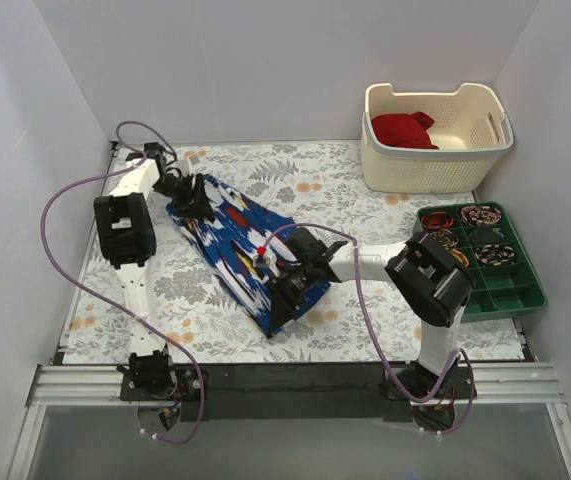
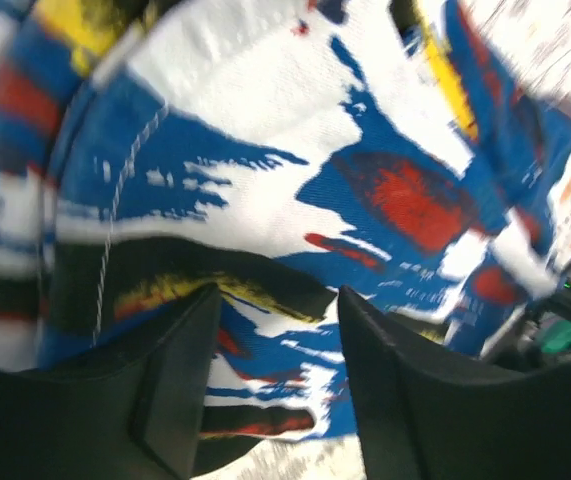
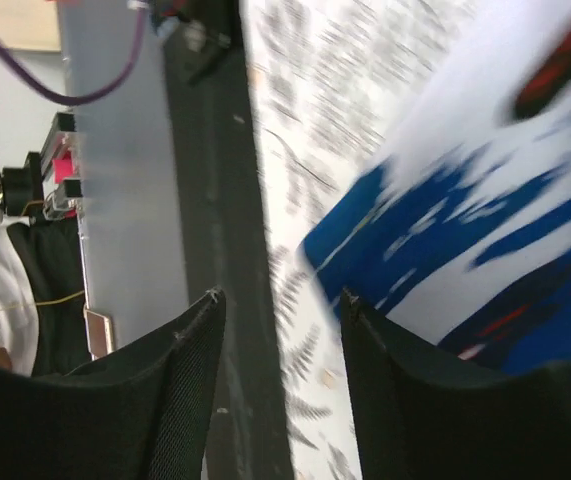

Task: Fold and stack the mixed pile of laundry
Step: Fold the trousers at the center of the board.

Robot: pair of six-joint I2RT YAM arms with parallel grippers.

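Note:
The blue printed garment (image 1: 233, 240) lies folded in a long strip on the floral table cloth, running from back left to front middle. It fills the left wrist view (image 2: 295, 150) and shows at the right of the right wrist view (image 3: 465, 230). My left gripper (image 1: 198, 203) is open over its far end, with cloth lying between the fingers (image 2: 180, 380). My right gripper (image 1: 283, 290) is open and empty over its near end, at the cloth's edge. The plain deep red garment (image 1: 403, 130) lies in the cream basket (image 1: 477, 158) at the back right.
A green tray (image 1: 515, 290) of coiled items stands at the right, beside my right arm. The dark front rail (image 1: 295, 380) of the table runs along the near edge. White walls enclose the left, back and right.

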